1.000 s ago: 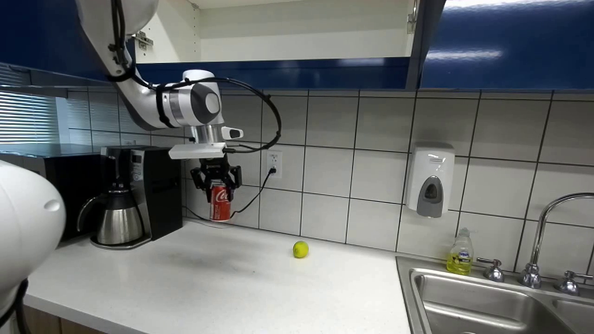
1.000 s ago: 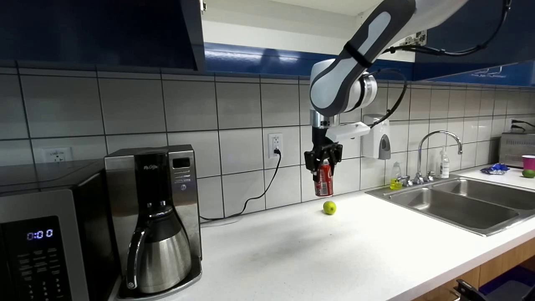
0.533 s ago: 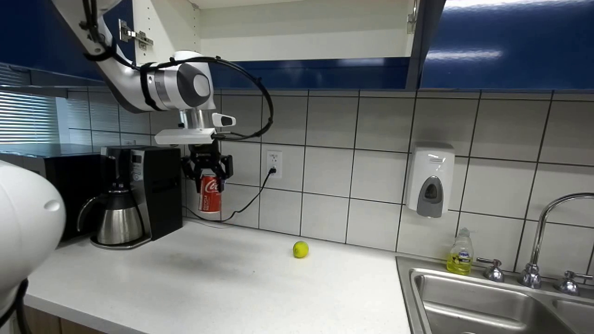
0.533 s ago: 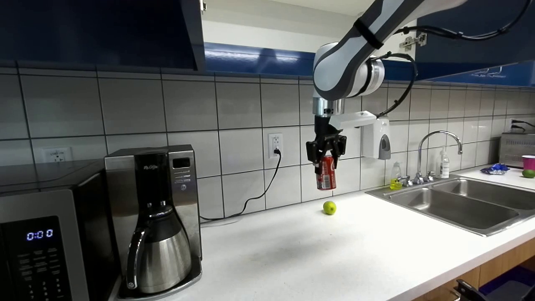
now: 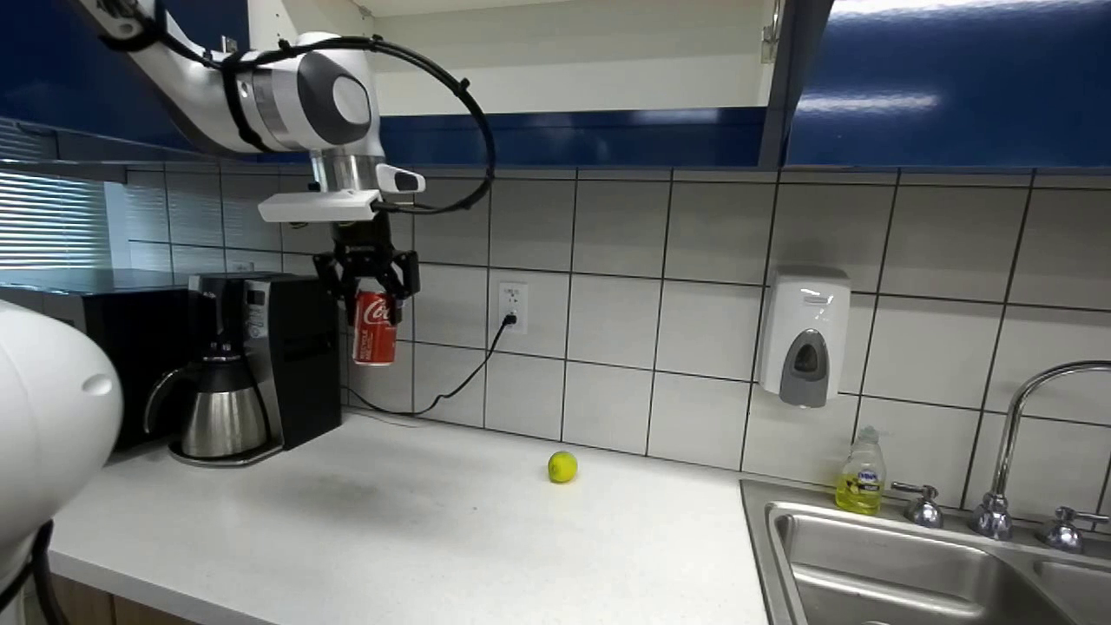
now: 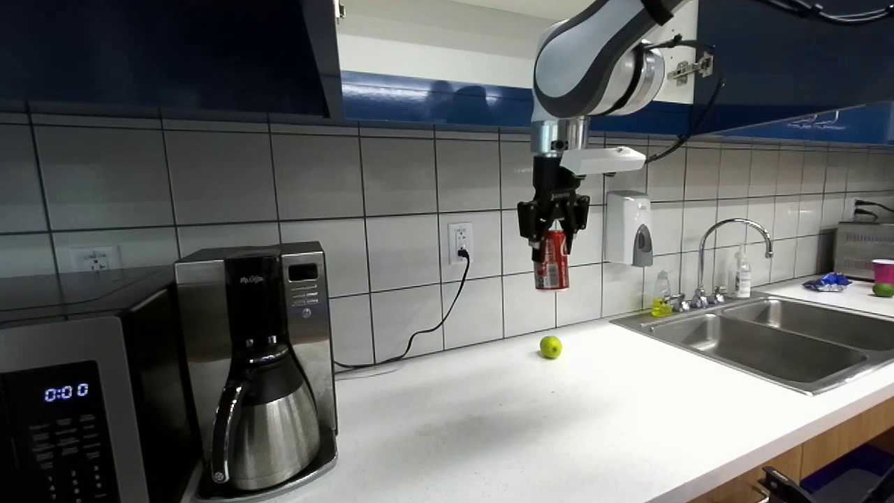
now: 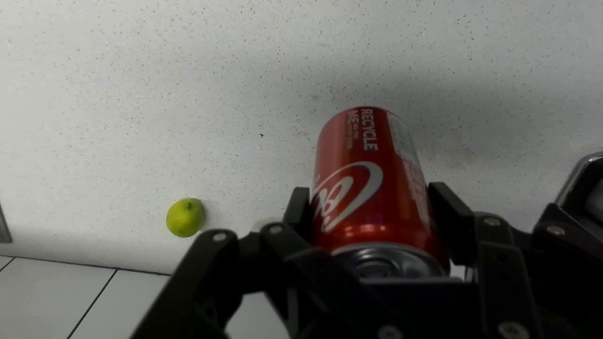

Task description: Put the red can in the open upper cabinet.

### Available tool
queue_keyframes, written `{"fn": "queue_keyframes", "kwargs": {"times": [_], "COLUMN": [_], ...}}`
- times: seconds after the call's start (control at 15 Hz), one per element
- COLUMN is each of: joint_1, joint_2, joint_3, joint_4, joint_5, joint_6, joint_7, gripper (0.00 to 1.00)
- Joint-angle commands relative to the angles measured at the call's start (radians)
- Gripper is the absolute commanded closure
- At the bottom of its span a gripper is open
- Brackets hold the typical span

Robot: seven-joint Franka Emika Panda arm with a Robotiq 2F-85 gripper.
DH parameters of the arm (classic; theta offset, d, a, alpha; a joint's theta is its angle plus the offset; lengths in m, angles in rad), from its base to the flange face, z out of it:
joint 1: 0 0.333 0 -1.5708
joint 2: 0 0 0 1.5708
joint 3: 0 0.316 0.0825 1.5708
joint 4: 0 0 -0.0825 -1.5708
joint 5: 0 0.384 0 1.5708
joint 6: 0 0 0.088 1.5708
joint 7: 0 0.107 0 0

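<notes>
Countertop below, can in gripper

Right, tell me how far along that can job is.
Done: the can is picked up, gripped between the fingers. In hand: the carry; it hangs above the counter, lower than the open cabinet. Left, it seems: raise it, set it inside and let go.

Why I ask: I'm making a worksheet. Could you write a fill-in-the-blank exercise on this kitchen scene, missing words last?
The gripper holds a can whose main colour is ____.
In the wrist view, the can's lettering includes "____ ME".
In an exterior view, the microwave display reads ____.
The white-lined upper cabinet is not closed but ____.
Missing words: red; RECYCLE; 0:00; open.
</notes>
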Motion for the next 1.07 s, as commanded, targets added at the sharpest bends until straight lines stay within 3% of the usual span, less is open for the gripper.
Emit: {"fn": "queue_keyframes", "kwargs": {"times": [0.0, 1.0], "joint_1": [-0.013, -0.008], "joint_2": [-0.09, -0.152], "joint_3": [0.026, 0.069], "joint_4": [0.024, 0.209], "joint_5": [0.02, 0.031], "joint_6": [-0.086, -0.211], "joint_7": [-0.008, 0.006], "gripper": [0.6, 0.6]}}
